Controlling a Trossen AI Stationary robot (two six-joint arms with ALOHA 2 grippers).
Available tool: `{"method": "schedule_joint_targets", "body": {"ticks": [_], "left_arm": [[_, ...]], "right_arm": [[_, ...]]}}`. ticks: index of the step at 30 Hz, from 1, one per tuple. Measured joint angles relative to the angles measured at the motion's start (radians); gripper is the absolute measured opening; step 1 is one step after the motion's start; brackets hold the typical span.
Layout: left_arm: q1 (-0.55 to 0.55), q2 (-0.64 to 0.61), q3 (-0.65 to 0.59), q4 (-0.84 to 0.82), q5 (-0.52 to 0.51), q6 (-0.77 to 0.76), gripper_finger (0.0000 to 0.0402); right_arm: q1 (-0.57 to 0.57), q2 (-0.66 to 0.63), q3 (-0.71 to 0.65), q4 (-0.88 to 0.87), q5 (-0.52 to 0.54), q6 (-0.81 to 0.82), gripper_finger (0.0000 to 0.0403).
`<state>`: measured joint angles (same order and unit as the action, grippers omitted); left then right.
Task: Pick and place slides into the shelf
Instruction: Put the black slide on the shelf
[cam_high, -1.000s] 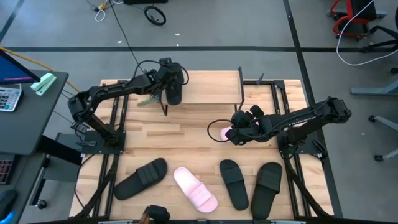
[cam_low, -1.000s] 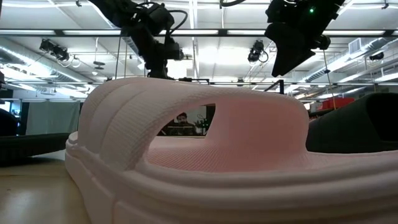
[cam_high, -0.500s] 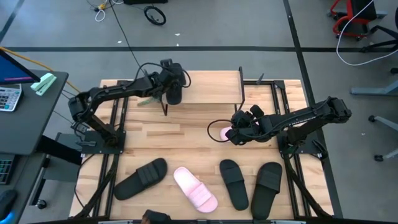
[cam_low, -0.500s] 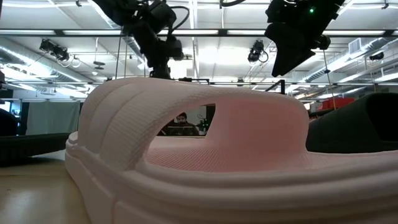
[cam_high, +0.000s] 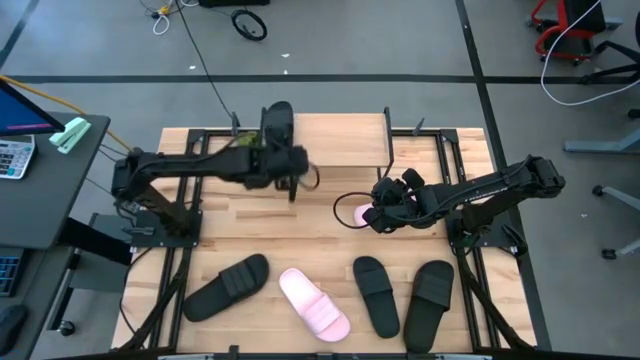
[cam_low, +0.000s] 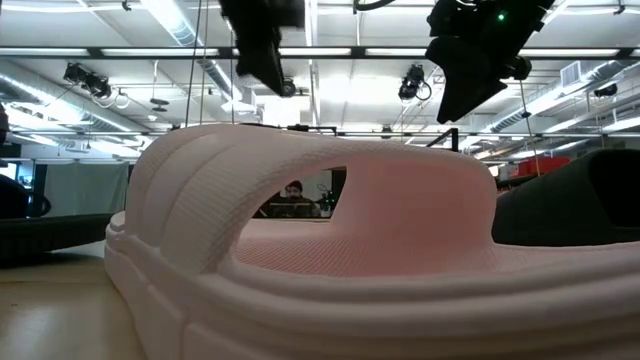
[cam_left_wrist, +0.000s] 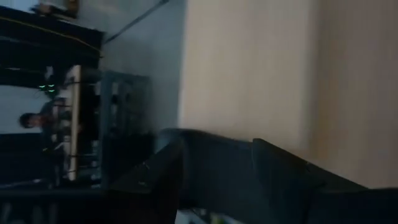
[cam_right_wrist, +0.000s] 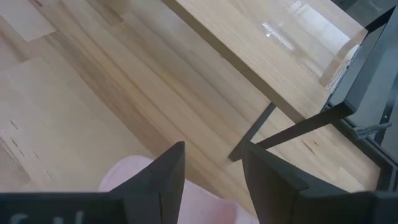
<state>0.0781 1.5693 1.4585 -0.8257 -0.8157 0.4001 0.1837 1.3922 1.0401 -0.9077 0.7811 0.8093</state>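
A black slide (cam_high: 277, 120) lies on the left end of the shelf's (cam_high: 340, 140) plank top. My left gripper (cam_high: 293, 168) hangs open and empty in front of the shelf, clear of that slide; it also shows in the blurred left wrist view (cam_left_wrist: 214, 140). My right gripper (cam_high: 372, 213) stands open over a pale pink slide (cam_high: 360, 212) on the table, which it mostly hides. In the right wrist view the pink slide (cam_right_wrist: 124, 180) shows below the fingers. I see no touch.
Along the near edge lie a black slide (cam_high: 227, 287), a pink slide (cam_high: 313, 302) that fills the low view (cam_low: 320, 250), and two black slides (cam_high: 375, 293) (cam_high: 430, 297). A shelf leg (cam_right_wrist: 252, 134) stands just beyond my right gripper. Bare table lies between the arms.
My left gripper has let go of the black slide, which now lies on the shelf's left end. It has swung away from the shelf toward the table's near edge and a little right, rising. My right gripper has kept still.
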Motion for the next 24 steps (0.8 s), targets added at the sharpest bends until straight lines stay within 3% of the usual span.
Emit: {"method": "schedule_joint_targets", "body": {"ticks": [3,7,10,17,24], "left_arm": [[-0.109,0.000,0.066,-0.219,0.027,-0.222,0.0184],[-0.262,0.000,0.099,-0.483,0.260,-0.551,0.0177],[-0.399,0.000,0.053,-0.585,0.377,-0.702,0.0177],[-0.719,0.000,-0.128,-0.550,0.534,-0.900,0.0195],[-0.981,0.001,-0.232,-0.463,0.553,-1.122,0.0187]], "right_arm": [[0.003,0.000,-0.009,0.011,0.001,0.004,0.0165],[0.003,0.000,-0.041,0.022,-0.005,0.008,0.0165],[0.003,0.000,-0.080,0.033,-0.005,0.010,0.0165],[0.003,0.000,-0.208,0.146,-0.008,0.010,0.0165],[0.003,0.000,-0.345,0.314,-0.009,0.012,0.0165]]}}
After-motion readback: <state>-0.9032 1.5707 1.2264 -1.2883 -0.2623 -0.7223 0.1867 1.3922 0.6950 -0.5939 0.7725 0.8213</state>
